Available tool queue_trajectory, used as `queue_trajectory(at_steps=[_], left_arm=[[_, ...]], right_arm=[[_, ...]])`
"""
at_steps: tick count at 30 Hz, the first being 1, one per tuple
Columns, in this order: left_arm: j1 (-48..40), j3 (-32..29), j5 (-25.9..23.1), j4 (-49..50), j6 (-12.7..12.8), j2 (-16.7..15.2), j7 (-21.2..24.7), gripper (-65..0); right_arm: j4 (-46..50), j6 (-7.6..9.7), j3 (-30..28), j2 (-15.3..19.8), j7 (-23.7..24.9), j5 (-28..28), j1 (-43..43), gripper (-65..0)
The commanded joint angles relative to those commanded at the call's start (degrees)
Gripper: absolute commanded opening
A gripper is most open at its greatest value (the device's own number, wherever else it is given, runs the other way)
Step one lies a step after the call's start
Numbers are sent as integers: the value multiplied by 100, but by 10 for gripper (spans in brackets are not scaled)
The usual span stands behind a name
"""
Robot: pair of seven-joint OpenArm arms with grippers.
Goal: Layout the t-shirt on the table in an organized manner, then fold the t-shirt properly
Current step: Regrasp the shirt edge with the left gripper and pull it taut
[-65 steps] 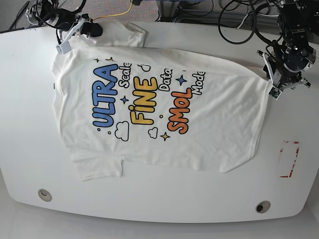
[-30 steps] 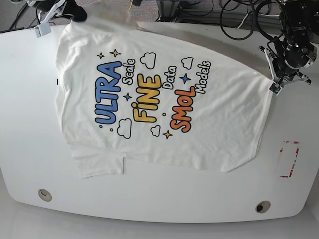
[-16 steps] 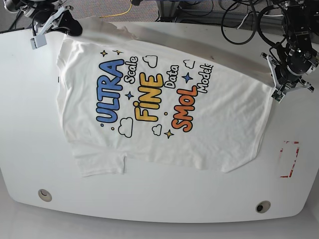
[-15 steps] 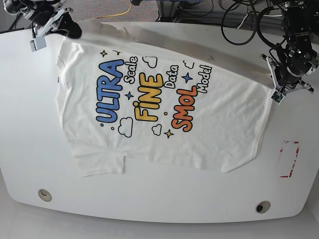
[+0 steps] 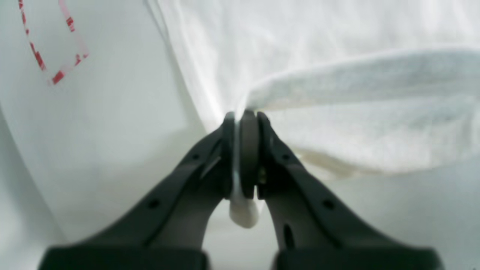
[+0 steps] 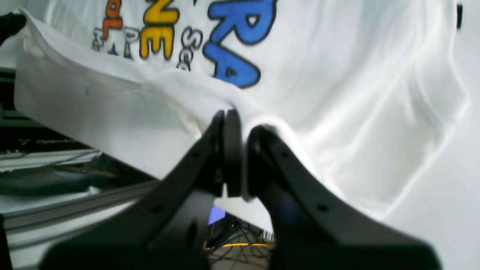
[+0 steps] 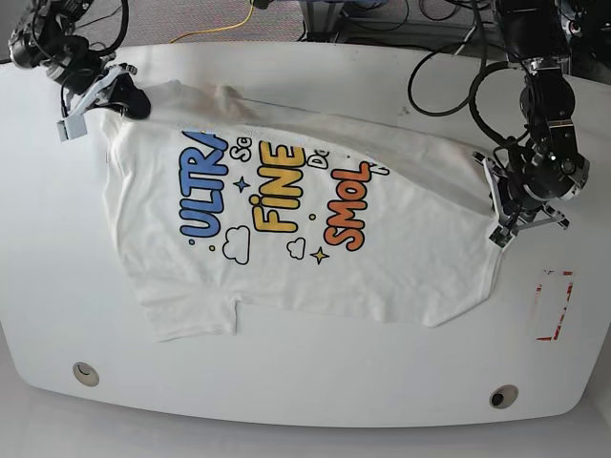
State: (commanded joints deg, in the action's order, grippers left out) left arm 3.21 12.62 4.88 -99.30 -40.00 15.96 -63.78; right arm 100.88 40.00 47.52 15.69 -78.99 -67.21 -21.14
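1. Left claw [image 5: 243, 150] was pinched tight on a thin white edge of the t-shirt [image 5: 337, 112]; I saw a small tuft of cloth poking out below its closed jaws in the left wrist view.
2. From the base view, that left claw [image 7: 506, 215] sat at the shirt's right edge, holding the corner just above the tabletop [image 7: 401, 382].
3. Right claw [image 6: 234, 150] was likewise clamped on a fold of the t-shirt [image 6: 337, 93], with the cloth draping away over both sides of its jaws.
4. In the base view the right claw [image 7: 110, 91] stood at the shirt's far left corner, near the tabletop's back edge.
5. Between the two claws, the shirt's far edge was folded over toward me, so I saw a plain white band [image 7: 382, 143] running across and hiding the tops of the printed words.
6. Below that band I could read blue "ULTRA" [image 7: 203, 196], yellow "FiNE" [image 7: 277, 186] and orange "SMOL" [image 7: 346, 202], with small clouds and stars near them.
7. Most of the t-shirt [image 7: 401, 258] lay flat, print up, across the middle of the tabletop, one sleeve at the near left.
8. Further out, a red-outlined rectangle [image 7: 554, 305] marked the tabletop to the right of the shirt, apart from it, and two round holes sat near the front edge, one left [image 7: 85, 373] and one right [image 7: 502, 396].
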Motion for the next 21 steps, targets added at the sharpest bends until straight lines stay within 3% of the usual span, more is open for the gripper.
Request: queue_trajectory(at_steps=[10,14,16,19,21], left_arm=[[369,0,0,422,0,0,26,-650],[369,-44,-9,440,0,0,255,-650],[360,-185,-9,448,0,0,325,-650],[360,-352,-9,448,0,18,334,-650],[352,-396,-9,448,0,18,334,-626]], right_arm=[[-668,0,0,255,0,141,651,-650],[-844,0,0,334,0,290,791,-631],[-923,0,0,369,0,413,844,-604],[-1081,0,9,387,9,642,897,-510],[-1134,0,26,396,26,747,897,-401]])
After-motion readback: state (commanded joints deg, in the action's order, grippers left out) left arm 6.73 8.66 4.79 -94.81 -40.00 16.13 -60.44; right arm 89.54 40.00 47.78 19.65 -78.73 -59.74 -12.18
